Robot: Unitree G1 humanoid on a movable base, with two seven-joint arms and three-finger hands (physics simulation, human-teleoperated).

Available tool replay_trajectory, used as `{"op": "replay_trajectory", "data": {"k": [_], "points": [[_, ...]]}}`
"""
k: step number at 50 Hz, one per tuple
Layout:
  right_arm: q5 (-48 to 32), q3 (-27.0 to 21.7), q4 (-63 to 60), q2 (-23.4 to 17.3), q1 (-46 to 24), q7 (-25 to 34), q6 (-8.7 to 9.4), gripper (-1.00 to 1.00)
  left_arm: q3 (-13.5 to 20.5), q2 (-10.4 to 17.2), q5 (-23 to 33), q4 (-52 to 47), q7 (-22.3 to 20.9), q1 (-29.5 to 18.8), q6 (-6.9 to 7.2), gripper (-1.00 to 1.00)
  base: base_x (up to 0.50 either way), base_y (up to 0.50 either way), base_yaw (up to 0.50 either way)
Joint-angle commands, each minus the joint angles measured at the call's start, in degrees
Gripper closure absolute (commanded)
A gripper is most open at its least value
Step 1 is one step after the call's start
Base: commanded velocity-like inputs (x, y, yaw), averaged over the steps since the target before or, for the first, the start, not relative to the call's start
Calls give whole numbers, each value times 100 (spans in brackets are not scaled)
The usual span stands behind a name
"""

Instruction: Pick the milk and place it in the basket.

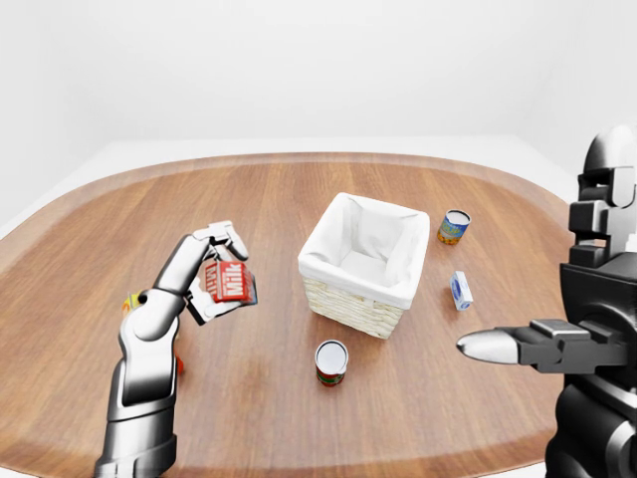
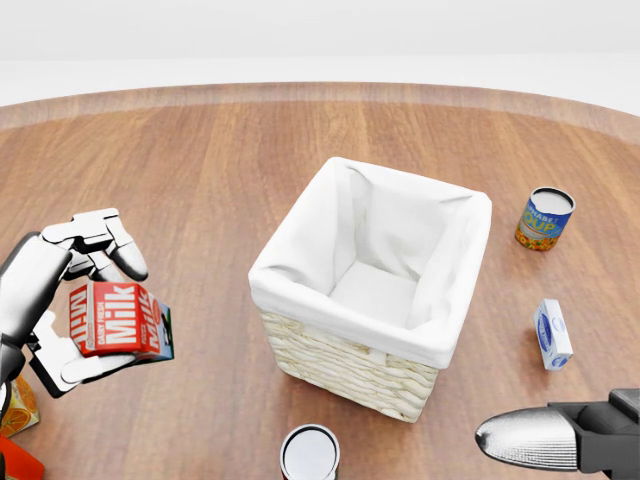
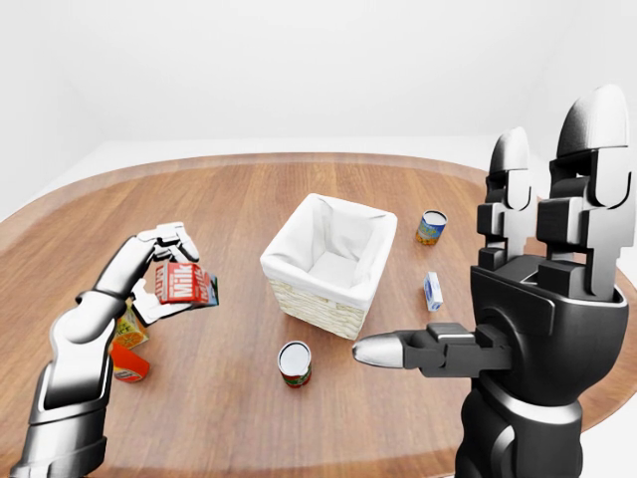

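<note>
The red milk carton (image 2: 113,319) is in my left hand (image 2: 88,305), whose fingers close round it, held above the wooden table at the left of the head view. The wicker basket (image 2: 345,357) with a white cloth lining stands in the middle, to the right of the carton and apart from it; its inside is empty. My right hand (image 3: 542,249) is open and upright at the right of the right-eye view, far from the basket; one finger (image 2: 530,437) reaches into the head view at the bottom right.
A soup can (image 2: 544,219) and a small white and blue box (image 2: 552,335) lie to the right of the basket. An open can (image 2: 310,453) stands below the basket. Orange and red packages (image 3: 127,344) lie under my left arm. The round table's edge (image 1: 299,157) curves at the top.
</note>
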Motion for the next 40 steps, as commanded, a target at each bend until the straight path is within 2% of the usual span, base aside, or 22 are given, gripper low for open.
{"op": "replay_trajectory", "data": {"k": [1, 9, 40], "points": [[-16, 21, -15, -4, -2, -7, 0, -100, -6, 153, -111, -167, 2, -488, 0, 100, 0, 0, 0], [-53, 27, 42, -1, 3, 11, 0, -100, -152, 203, 35, -110, -77, -937, 0, 100, 0, 0, 0], [-60, 30, 28, 3, 11, 8, 0, -100, -422, 241, 149, 454, -24, -1890, 0, 100, 0, 0, 0]]}}
